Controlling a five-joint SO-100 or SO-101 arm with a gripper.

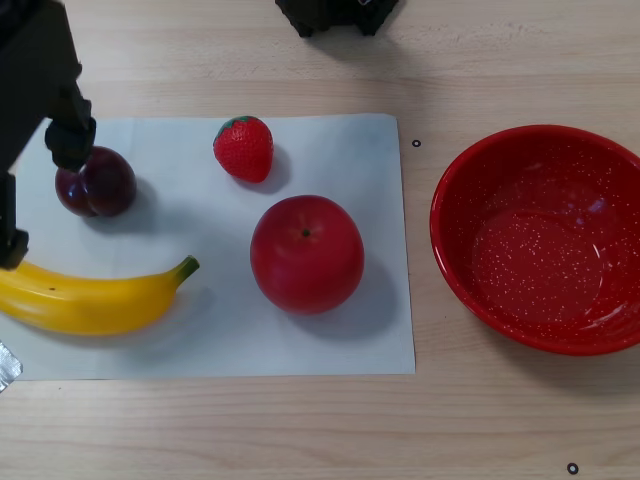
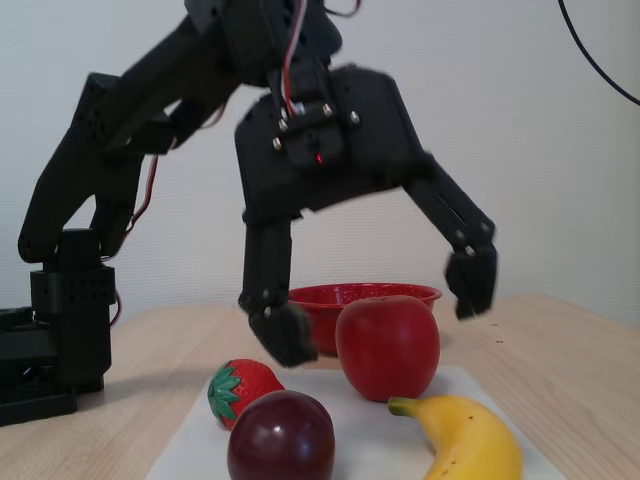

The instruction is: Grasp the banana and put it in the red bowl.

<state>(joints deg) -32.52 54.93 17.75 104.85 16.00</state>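
a: banana point(image 1: 85, 297) first — where does it lie, and how is your pincer?

b: my pincer point(image 2: 385, 305) hangs spread wide above the sheet in the fixed view, grasping nothing. one fingertip point(image 2: 285, 333) sits low, in front of the bowl and above the strawberry; the other fingertip point(image 2: 472, 280) is up to the right of the apple. the apple shows in the gap between them.

a: and the banana itself?

b: it lies flat on the white paper sheet point(image 1: 340, 340), at the sheet's lower left in the other view, its greenish stem pointing right toward the red apple point(image 1: 306, 253). nothing of mine touches it. in the fixed view the banana point(image 2: 468, 440) is at the bottom right, in front of the apple point(image 2: 387, 346).

a: what else is on the sheet?

b: a dark purple plum point(image 1: 98, 184) just above the banana in the other view, partly behind my black finger at the left edge, and a strawberry point(image 1: 244, 148) farther up, close to the apple.

a: the bowl?

b: the red bowl point(image 1: 470, 190) stands off the sheet on the bare wooden table point(image 1: 300, 430), to the right of the paper in the other view, upright, white speckles inside. in the fixed view its rim point(image 2: 400, 292) shows behind the apple.
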